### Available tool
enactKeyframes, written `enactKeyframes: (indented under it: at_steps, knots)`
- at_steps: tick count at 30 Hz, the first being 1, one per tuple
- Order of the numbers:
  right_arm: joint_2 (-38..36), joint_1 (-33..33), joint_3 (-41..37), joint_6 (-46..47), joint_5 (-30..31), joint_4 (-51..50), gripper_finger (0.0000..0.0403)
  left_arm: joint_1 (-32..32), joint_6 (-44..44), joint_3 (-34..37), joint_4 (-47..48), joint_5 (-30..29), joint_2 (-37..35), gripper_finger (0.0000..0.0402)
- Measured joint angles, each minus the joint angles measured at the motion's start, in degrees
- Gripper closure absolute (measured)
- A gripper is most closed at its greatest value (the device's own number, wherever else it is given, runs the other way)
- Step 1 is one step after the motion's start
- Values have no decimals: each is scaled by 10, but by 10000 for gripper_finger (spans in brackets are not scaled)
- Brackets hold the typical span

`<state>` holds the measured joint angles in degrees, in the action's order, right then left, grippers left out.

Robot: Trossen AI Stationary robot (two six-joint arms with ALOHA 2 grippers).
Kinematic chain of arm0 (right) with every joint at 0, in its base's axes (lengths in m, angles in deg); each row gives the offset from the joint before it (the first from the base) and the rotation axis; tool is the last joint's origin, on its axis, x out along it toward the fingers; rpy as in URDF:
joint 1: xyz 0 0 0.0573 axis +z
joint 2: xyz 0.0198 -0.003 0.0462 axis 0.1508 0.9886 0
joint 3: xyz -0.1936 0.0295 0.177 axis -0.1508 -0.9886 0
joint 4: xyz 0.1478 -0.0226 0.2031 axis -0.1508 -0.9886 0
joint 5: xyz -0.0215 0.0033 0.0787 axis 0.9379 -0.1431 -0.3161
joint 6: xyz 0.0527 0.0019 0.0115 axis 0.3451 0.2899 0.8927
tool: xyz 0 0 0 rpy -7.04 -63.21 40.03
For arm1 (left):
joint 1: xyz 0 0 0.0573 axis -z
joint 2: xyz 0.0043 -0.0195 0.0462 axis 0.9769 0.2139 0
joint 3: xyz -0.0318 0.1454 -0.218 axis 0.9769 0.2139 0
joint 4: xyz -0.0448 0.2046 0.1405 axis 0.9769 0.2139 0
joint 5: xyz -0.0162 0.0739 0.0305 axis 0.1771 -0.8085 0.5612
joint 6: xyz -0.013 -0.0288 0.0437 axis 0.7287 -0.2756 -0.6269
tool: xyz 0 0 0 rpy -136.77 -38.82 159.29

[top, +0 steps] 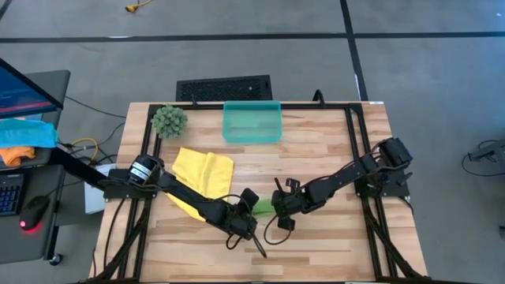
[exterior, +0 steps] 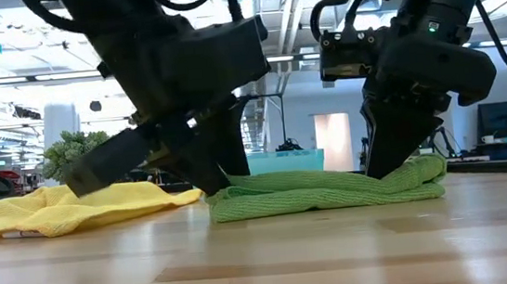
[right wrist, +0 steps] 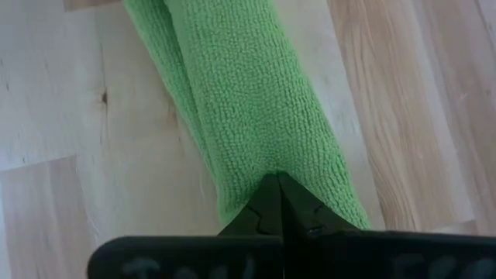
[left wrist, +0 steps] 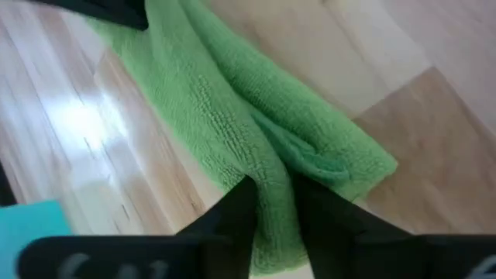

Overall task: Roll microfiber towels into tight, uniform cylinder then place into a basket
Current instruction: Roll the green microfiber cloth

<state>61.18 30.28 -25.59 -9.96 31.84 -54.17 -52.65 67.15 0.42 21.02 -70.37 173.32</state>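
**Both grippers on the green roll, near the front of the table**

Near the front middle of the wooden table (top: 316, 158) both arms meet over the lime green towel (exterior: 328, 189). It's already bunched into a long, loose roll lying flat on the wood, and from the low camera you can see it's a bit lumpy, thicker at one end than the other.

Left gripper (left wrist: 273, 203) is down at one end of the roll. Its two dark fingers (left wrist: 229, 211) stand a little apart with a fold of green cloth running up between them, so the jaws are partly parted around the fabric; whether they're actually squeezing it, I can't tell from these shots.

Right gripper (right wrist: 279, 203) is at the other end of the roll. Its fingertips are pressed together into a point, fully closed, and the tip sits right at the end of the roll, touching the cloth. Doesn't look like any fabric is caught between them.

The yellow towel (top: 202, 175) is lying open and rumpled on the left half of the table, partly under the left arm, well apart from the green one.

The basket (top: 252, 122) sits at the far edge of the table, around the middle, well apart from both grippers. No towel in it as far as I can see from above. A spiky green plant ball (top: 169, 120) sits near the basket, toward the left arm's side.
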Motion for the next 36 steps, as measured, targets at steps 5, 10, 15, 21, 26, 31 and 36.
enactKeyframes:
  at_steps: [5, 10, 15, 21, 26, 31, 36]
  knots:
    - [1, 1, 0, 0, 0, 2, 400, 0, 67, -47, 120, -23, 0, 273]
    - [1, 1, -1, -3, 0, 4, 399, 4, 120, -72, 181, -43, -24, 272]
    - [1, 8, -1, -4, 1, 5, 400, 4, 157, -57, 180, -100, -68, 275]
    - [2, 11, -1, -5, 2, 6, 400, -14, 198, -33, 110, -125, -107, 276]
    - [2, 11, -2, -5, 2, 6, 400, -55, 197, 34, -60, -14, -107, 276]
    - [2, 12, -2, -5, 2, 7, 399, -81, 200, 87, -166, 24, -106, 276]
    - [2, 11, -2, -5, 2, 7, 399, -81, 229, 110, -218, 80, -106, 276]
